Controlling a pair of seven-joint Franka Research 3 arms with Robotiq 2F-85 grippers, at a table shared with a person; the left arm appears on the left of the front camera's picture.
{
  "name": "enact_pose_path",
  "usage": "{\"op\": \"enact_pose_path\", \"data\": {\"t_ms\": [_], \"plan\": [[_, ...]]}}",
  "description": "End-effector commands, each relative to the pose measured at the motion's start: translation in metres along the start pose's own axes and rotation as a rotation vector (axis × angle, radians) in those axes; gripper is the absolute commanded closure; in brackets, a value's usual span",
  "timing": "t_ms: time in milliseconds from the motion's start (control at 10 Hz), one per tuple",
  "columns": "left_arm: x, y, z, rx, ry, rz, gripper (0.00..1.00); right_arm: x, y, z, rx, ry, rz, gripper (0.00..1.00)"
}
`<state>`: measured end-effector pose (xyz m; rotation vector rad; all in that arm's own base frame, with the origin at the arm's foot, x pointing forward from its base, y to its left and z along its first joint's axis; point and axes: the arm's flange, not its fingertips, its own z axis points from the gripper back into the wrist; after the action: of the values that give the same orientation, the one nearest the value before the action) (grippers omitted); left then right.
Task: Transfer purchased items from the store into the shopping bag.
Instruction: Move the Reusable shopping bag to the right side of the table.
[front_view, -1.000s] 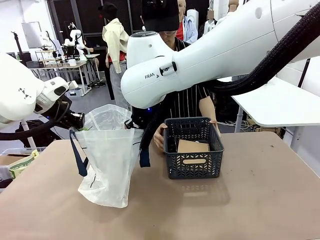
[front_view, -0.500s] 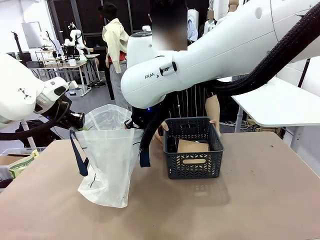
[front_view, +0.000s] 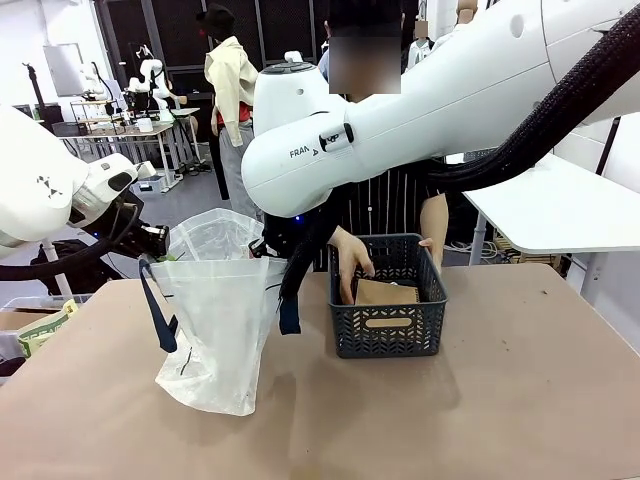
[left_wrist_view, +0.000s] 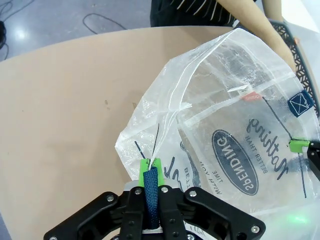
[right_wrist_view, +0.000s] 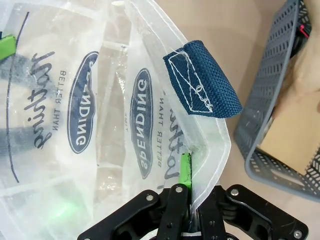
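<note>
Left gripper (left_wrist_view: 151, 170): clamped on navy handle (left_wrist_view: 150, 189), lower centre
Right gripper (right_wrist_view: 187, 175): pinching rim, holding shopping bag (front_view: 220, 310) mouth wide for items
Person's hand (front_view: 350, 262): inside black mesh basket (front_view: 388, 335), centre

The shopping bag (front_view: 215, 320) is stood on the surface (front_view: 480, 420) over to the left, with the basket (front_view: 388, 335) parked just beside it on the right. A flat item (front_view: 385, 293) is tucked inside the basket, and a person's hand (front_view: 352, 262) is dipped in from behind.

Lab with robot arm (front_view: 450, 100) and cluttered workbench (front_view: 115, 130)
</note>
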<state>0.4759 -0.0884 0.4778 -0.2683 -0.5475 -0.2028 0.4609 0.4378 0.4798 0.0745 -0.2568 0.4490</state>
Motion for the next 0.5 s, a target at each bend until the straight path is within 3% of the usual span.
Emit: {"op": "enact_pose_path", "data": {"t_ms": [0,400], "plan": [[0.0014,0.0034,0.0008,0.003,-0.006,-0.005,1.00,-0.0019,-0.0001,-0.0005,-0.002,-0.002,-0.017,1.00],[0.0014,0.0034,0.0008,0.003,-0.006,-0.005,1.00,-0.0019,-0.0001,-0.0005,-0.002,-0.002,-0.017,1.00]]}}
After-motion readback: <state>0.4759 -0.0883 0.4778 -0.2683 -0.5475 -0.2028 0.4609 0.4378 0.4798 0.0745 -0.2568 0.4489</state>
